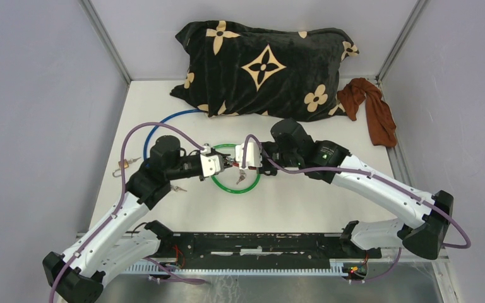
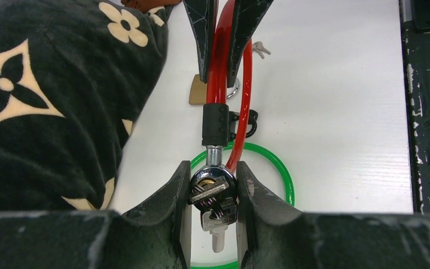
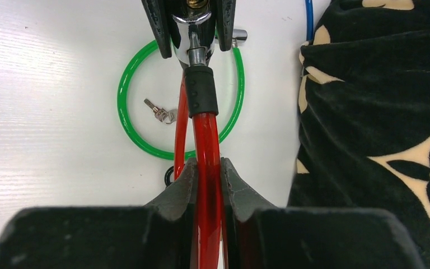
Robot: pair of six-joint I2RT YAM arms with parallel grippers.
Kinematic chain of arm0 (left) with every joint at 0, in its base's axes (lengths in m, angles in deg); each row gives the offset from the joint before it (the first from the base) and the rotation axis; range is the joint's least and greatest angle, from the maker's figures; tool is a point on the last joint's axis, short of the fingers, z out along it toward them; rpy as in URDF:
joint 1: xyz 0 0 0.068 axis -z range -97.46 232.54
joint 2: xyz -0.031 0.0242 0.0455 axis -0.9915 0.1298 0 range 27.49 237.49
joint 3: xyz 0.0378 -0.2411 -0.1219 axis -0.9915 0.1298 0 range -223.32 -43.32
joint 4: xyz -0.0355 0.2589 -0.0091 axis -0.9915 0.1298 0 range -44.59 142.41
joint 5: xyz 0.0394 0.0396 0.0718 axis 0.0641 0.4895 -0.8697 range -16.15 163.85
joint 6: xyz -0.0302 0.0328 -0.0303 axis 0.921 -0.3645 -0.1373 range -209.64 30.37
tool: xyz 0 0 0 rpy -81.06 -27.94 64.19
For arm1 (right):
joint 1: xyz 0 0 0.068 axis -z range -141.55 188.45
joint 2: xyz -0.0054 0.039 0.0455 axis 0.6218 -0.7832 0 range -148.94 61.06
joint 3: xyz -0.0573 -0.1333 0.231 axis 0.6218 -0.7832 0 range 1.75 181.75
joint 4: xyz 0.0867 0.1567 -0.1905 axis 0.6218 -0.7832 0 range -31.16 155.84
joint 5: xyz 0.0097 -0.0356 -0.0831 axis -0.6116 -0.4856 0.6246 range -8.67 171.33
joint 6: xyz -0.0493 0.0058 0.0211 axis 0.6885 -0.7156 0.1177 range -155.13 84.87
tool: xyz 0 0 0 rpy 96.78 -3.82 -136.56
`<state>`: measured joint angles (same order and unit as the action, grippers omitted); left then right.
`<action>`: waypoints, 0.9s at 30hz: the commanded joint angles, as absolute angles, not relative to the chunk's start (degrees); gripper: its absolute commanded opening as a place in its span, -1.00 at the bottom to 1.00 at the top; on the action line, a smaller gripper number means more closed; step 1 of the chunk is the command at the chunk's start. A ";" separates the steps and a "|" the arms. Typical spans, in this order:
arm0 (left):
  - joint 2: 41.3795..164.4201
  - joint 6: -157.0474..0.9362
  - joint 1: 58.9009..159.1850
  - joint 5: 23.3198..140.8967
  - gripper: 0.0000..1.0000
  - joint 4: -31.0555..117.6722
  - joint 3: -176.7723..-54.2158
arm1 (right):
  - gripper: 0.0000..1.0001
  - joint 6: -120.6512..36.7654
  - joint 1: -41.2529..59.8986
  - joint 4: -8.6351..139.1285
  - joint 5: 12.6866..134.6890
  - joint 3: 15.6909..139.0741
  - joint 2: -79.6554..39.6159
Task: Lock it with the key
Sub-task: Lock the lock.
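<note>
- Brass padlock (image 1: pixel 124 164) lay on the table (image 1: pixel 328 202) out to the left of the left gripper (image 2: pixel 211 171), apart from it and not in play.
- Left gripper was pinched on the chrome lock head (image 2: pixel 211 185), fingers pressed against both its sides and holding it clear of the table.
- Key (image 2: pixel 207 193) looked seated in the face of that head, between the fingers, with a second key dangling just below. Insertion judged done.
- Cable's black collar sat tight against the chrome neck, so the end looked pushed home. Whether the key had been turned could not be told. That turn, and a pull to test it, is what I judged to be left.
- Red cable (image 3: pixel 204 134) ran straight from the left gripper's fingers across to the right gripper (image 3: pixel 207 163), which was clamped around it a little back from the collar.
- Green cable loop (image 3: pixel 124 95) lay on the table beneath both grippers, with loose keys (image 3: pixel 158 111) inside it.
- Pose: left arm reached forward from its base, forearm angled inward, wrist pointing right.
- Right arm had its elbow out to the right, forearm sweeping back left, wrist pointing at the left gripper. The two grippers stood nearly nose to nose.
</note>
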<state>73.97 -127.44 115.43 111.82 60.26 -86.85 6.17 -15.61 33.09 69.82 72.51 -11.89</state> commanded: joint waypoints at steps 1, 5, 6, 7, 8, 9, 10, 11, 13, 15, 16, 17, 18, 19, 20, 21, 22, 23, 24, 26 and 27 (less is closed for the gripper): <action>73.19 -126.80 117.09 113.67 -0.96 56.51 -88.98 | -1.00 5.93 -16.04 38.78 68.32 74.66 -11.08; 73.01 -126.92 117.14 114.61 -0.96 56.81 -88.51 | -1.00 6.19 -16.00 38.37 68.40 75.95 -10.24; 72.94 -127.15 117.12 113.79 -0.96 57.31 -88.57 | -1.00 6.71 -16.04 37.37 69.87 76.02 -9.78; 72.90 -127.69 117.11 112.92 -0.96 57.83 -88.59 | -1.00 7.15 -15.96 36.63 71.37 75.53 -9.26; 72.79 -128.45 117.09 112.07 -0.97 58.34 -88.60 | -1.00 7.65 -15.93 35.99 72.87 74.87 -8.64; 72.62 -129.19 117.10 111.62 -0.96 58.79 -88.59 | -1.00 7.91 -15.88 35.36 73.92 74.10 -8.23; 72.41 -129.81 117.09 111.48 -0.96 59.11 -88.59 | -1.00 7.94 -15.87 34.90 74.70 73.71 -7.77; 72.29 -130.03 117.14 111.32 -0.96 59.28 -88.56 | -1.00 7.86 -15.87 34.29 74.98 73.48 -7.42; 72.53 -130.05 117.14 111.46 -0.96 59.36 -88.59 | -1.00 7.68 -15.87 33.83 75.09 73.25 -6.78; 72.78 -130.10 117.13 111.67 -0.97 59.24 -88.63 | -1.00 7.67 -15.87 33.95 75.42 73.12 -6.28; 72.84 -129.92 117.12 111.97 -0.96 59.17 -88.74 | -1.00 7.64 -15.87 34.17 75.40 73.12 -6.18; 72.90 -129.75 117.10 112.40 -0.96 58.93 -88.90 | -1.00 7.59 -15.89 34.42 75.14 73.14 -6.18; 72.90 -129.53 117.09 112.84 -0.96 58.68 -89.00 | -1.00 7.50 -15.87 34.70 74.80 73.20 -6.38; 73.02 -129.27 117.16 113.25 -0.96 58.47 -89.15 | -1.00 7.42 -15.87 35.00 74.29 73.35 -6.63; 73.15 -128.88 117.14 113.43 -0.97 58.23 -89.26 | -1.00 7.41 -15.87 35.08 73.44 73.58 -7.07; 73.26 -128.50 117.09 113.58 -0.97 57.89 -89.36 | -1.00 7.32 -15.84 35.10 72.82 73.88 -7.49; 73.22 -128.03 117.16 113.75 -0.96 57.45 -89.46 | -1.00 7.26 -15.91 35.16 72.14 74.06 -7.94; 73.22 -127.64 117.13 114.02 -0.96 57.07 -89.47 | -1.00 7.24 -15.95 35.17 71.73 74.24 -8.38; 73.14 -127.34 117.18 114.30 -0.96 56.76 -89.51 | -1.00 7.31 -16.00 35.01 71.66 74.41 -8.82; 73.08 -126.66 117.16 114.33 -0.96 56.38 -89.63 | -1.00 7.86 -16.04 34.03 71.90 74.74 -9.34; 73.11 -126.15 117.19 113.79 -0.96 56.28 -89.76 | -1.00 8.08 -15.99 33.59 72.28 74.76 -9.21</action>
<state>73.47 -128.22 116.89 111.21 60.31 -86.85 7.20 -15.85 31.43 72.47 72.44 -8.43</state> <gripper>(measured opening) 0.328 0.164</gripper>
